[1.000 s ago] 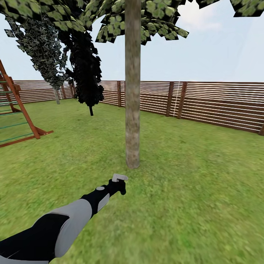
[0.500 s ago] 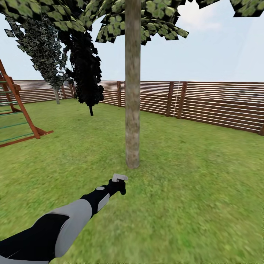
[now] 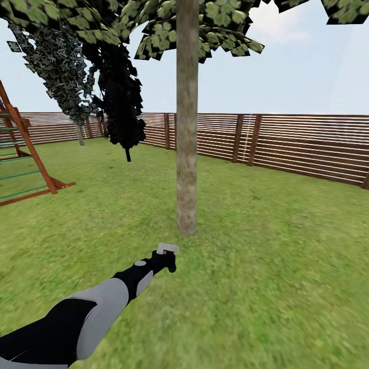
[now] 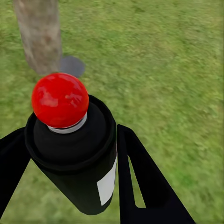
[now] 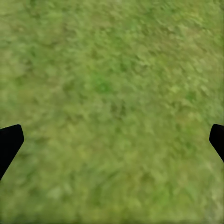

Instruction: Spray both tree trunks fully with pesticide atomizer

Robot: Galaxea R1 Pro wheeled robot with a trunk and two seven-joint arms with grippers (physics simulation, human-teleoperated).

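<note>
Our left pincer (image 4: 70, 177) is clenched around the pesticide atomizer (image 4: 77, 163), a dark bottle with a white label and a red ball on its top; the two black fingers (image 4: 140, 182) press its sides. In the head view we see the left pincer (image 3: 165, 259) stretched forward above the lawn (image 3: 266, 266), with the grey part of our wrist above it, pointing toward the tree trunk (image 3: 186, 154). The trunk stands near, straight and pale, and its green crown (image 3: 205, 25) spreads above. Our right pincer (image 5: 112, 140) is released, the two finger tips wide apart over grass. Behind the tree runs the brown slat fence (image 3: 287, 143), with a dark conifer (image 3: 120, 102) to the left and a wooden climbing frame (image 3: 25, 154) beyond it.
</note>
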